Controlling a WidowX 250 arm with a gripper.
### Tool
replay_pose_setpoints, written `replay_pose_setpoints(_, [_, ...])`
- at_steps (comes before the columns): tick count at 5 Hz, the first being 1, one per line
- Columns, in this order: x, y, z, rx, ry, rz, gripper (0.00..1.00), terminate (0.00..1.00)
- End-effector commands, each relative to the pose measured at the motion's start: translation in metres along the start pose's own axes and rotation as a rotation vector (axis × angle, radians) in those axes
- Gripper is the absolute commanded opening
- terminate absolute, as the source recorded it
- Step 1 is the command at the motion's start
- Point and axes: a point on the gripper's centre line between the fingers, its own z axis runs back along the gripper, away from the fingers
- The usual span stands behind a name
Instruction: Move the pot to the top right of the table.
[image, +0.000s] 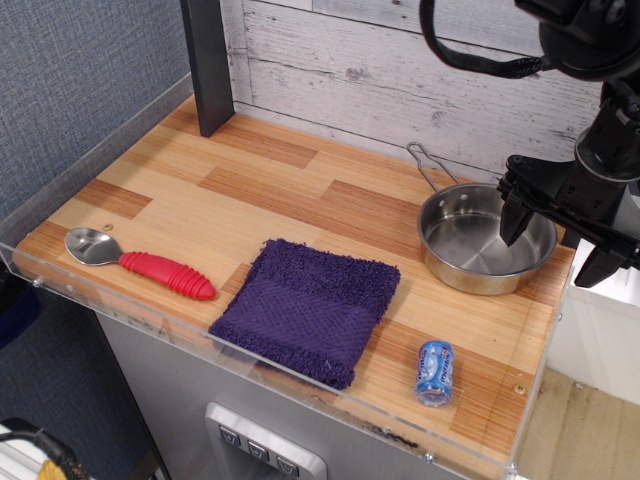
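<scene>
While the pot (486, 240) rests at the tabletop (270, 190) right edge, end effector (560, 240) spread astride its rim; release step, next: lift clear.

A folded purple towel (310, 310) lies at front centre, between a red-handled metal spoon (138, 262) and a small blue can (435, 372) on its side.

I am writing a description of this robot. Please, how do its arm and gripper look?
The arm is black and bulky, with a thick black cable looping beside it. The gripper is matte black too, with two pointed fingers. No markings are visible.
</scene>
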Motion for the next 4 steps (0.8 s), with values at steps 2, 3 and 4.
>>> replay_pose_setpoints(2, [0.002, 0.045, 0.103, -0.098, -0.195, 0.046, 1.0, 0.0])
replay_pose_setpoints(3, [-0.016, 0.07, 0.118, -0.076, -0.201, 0.065, 1.0, 0.0])
replay_pose_setpoints(4, [-0.016, 0.07, 0.118, -0.076, -0.201, 0.065, 1.0, 0.0])
